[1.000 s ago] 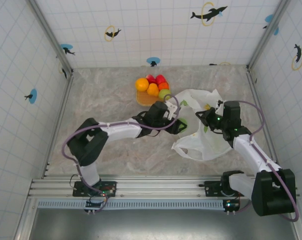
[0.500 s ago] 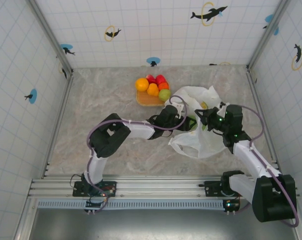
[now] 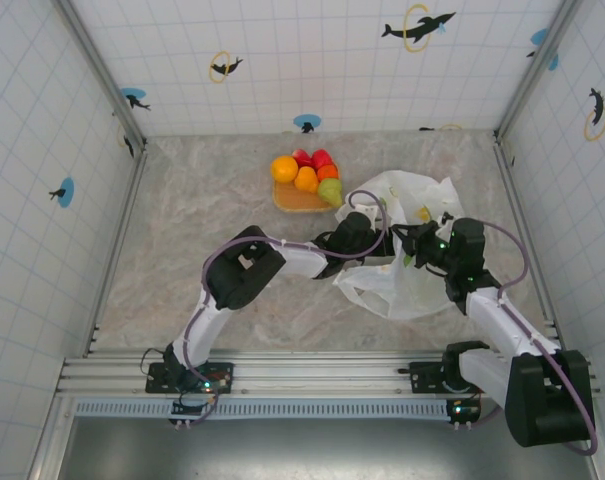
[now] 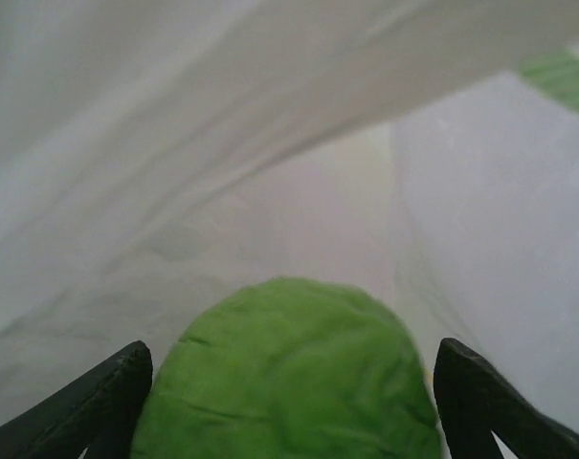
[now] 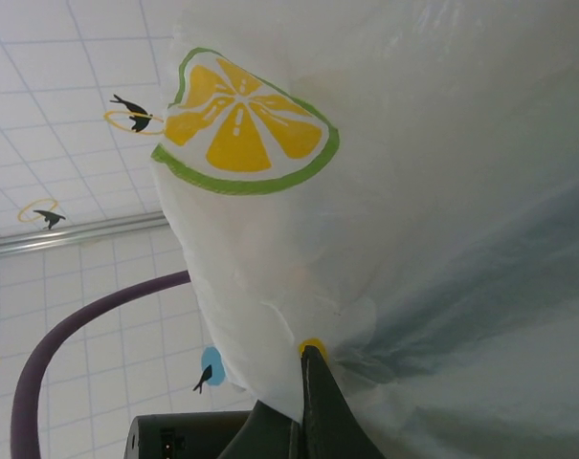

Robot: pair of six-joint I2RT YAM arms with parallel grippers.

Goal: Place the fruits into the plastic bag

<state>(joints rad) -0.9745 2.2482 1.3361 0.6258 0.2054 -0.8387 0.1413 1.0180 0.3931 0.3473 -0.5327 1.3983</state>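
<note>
The translucent white plastic bag (image 3: 414,262) with lemon-slice prints lies right of centre on the table. My left gripper (image 3: 374,247) reaches into its mouth, opening around a green fruit (image 4: 287,378) that sits between the dark fingertips (image 4: 112,394) with bag film all around. My right gripper (image 3: 414,248) is shut on the bag's edge (image 5: 270,287), holding it lifted. Several more fruits, orange (image 3: 284,168), red (image 3: 320,158) and yellow-green (image 3: 330,190), are piled on the round wooden plate (image 3: 294,200) behind the bag.
Tiled walls with dolphin stickers close in the marble tabletop (image 3: 202,220) on three sides. The left arm's purple cable (image 3: 377,205) loops over the bag's opening. Open room lies to the left of the plate.
My left gripper has moved rightward, deeper into the bag's mouth. The right gripper has stayed in about the same place, holding the bag up.
</note>
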